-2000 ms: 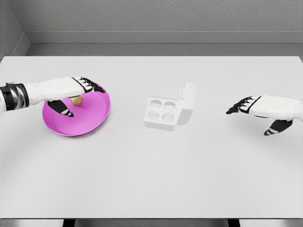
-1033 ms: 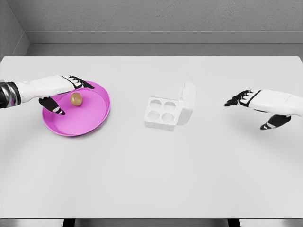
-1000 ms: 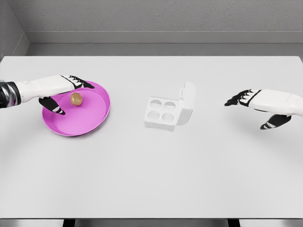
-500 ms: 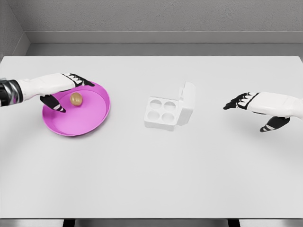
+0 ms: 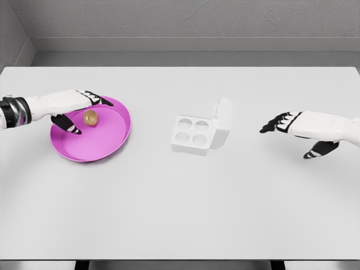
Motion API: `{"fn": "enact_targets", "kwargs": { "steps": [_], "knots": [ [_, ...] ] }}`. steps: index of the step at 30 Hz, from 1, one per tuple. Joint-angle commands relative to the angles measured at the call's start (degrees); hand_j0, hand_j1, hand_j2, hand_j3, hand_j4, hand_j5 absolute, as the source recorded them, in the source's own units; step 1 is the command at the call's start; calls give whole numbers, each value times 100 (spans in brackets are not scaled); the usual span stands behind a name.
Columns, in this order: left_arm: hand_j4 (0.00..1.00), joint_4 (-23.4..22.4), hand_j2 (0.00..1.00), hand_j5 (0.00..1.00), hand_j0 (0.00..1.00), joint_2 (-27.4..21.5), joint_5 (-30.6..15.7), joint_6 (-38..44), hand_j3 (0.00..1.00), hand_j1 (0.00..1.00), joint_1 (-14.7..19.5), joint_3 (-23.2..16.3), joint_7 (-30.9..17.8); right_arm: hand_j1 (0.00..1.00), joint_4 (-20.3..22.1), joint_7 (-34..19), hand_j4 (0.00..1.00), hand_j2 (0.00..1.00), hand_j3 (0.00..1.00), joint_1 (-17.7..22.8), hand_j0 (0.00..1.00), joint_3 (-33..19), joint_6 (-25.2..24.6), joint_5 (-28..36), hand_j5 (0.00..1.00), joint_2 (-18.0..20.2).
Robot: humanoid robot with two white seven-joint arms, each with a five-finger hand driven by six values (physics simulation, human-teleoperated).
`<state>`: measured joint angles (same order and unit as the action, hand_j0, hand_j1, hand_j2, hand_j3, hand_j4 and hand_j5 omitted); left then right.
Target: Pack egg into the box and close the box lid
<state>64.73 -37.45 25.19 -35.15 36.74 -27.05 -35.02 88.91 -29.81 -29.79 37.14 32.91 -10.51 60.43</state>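
Left hand: your left hand (image 5: 76,107) reaches in from the left edge and hangs over the left part of the plate, fingers spread and holding nothing; the thumb points down toward the plate floor, and the other fingers stretch along the far rim.
Egg: the brown egg (image 5: 90,117) lies on the plate just beside your left hand's fingers, in the gap between thumb and forefinger; you cannot tell from this view whether any finger touches it.
Plate: the magenta plate (image 5: 107,140) sits on the left side of the table, well apart from the box.
Box: the white box (image 5: 193,135) stands near the middle of the table, its four round cups showing and none filled.
Lid: the lid (image 5: 222,122) stands raised at the box's right side.
Right hand: your right hand (image 5: 295,128) hovers to the right of the box, apart from it, fingers relaxed and pointing toward the lid, grasping nothing.
Table: the white table (image 5: 180,208) carries everything.
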Motion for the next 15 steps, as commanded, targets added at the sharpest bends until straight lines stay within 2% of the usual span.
{"fn": "enact_targets", "kwargs": {
  "steps": [1, 3, 8, 15],
  "knots": [
    [94, -4, 94, 94, 94, 19, -23, 15, 94, 94, 0, 16, 2, 100, 48, 1, 100, 100, 100, 0, 100, 39, -4, 32, 100, -14],
    [92, -4, 92, 92, 92, 10, -14, 15, 92, 92, 0, 16, 2, 100, 30, 45, 100, 100, 100, 0, 100, 48, 209, 40, 100, -14],
    [93, -13, 93, 93, 93, -61, -14, 15, 93, 93, -9, 16, 2, 100, 30, 72, 100, 100, 100, -17, 100, 39, 209, 40, 100, -102],
    [92, -198, 92, 92, 92, 89, 4, 15, 92, 92, 9, 25, 2, 100, -23, 72, 100, 100, 100, -105, 100, 39, 209, 40, 100, -93]
  ]
}}
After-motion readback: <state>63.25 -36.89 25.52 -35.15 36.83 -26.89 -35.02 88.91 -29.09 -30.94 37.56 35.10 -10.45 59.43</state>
